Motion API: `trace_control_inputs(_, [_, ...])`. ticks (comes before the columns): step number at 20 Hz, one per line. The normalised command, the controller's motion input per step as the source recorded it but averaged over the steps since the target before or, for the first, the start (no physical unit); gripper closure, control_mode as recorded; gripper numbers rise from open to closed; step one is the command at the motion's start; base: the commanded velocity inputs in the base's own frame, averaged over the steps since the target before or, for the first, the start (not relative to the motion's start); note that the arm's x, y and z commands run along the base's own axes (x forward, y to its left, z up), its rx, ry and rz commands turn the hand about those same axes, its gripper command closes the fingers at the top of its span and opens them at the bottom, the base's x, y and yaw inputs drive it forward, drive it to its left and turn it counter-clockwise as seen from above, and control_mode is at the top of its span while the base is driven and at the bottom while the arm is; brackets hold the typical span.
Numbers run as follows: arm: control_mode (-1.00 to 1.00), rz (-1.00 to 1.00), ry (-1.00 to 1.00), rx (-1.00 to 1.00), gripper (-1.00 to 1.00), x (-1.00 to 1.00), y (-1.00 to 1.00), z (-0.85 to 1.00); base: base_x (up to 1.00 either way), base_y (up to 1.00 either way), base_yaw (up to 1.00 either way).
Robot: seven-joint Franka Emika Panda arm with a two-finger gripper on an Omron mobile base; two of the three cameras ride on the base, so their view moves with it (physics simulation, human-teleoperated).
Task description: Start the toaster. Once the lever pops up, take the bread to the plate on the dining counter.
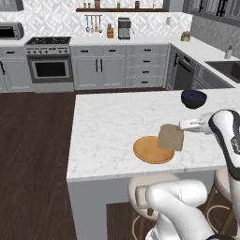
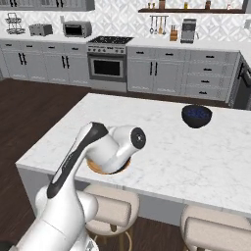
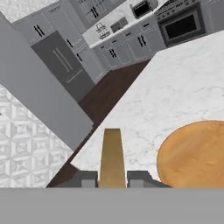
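Bread held over plate.
Gripper clasped the slice edge-on above the plate's rim, on the dining counter.

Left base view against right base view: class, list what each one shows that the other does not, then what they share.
Left base view alone: the bread held edge-on in the tool, above the right rim of the plate, and the sink at far right.

Right base view alone: the toaster on the back counter.

Both: the marble dining counter, the dark blue bowl, the stove, the plate, partly hidden by the arm in the right view.
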Motion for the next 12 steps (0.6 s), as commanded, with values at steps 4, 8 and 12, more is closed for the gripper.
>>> trace_control_inputs(4, [-1.00, 0.00, -0.05, 0.00, 1.00, 0.73, 0.13, -0.60, 0.00, 0.00, 0.00])
trace_control_inputs(8, [-1.00, 0.00, -0.01, 0.00, 1.00, 0.76, 0.00, -0.55, 0.00, 0.00, 0.00])
trace_control_inputs(12, [-1.00, 0.00, 0.00, 0.00, 1.00, 0.58, 0.00, -0.57, 0.00, 0.00, 0.00])
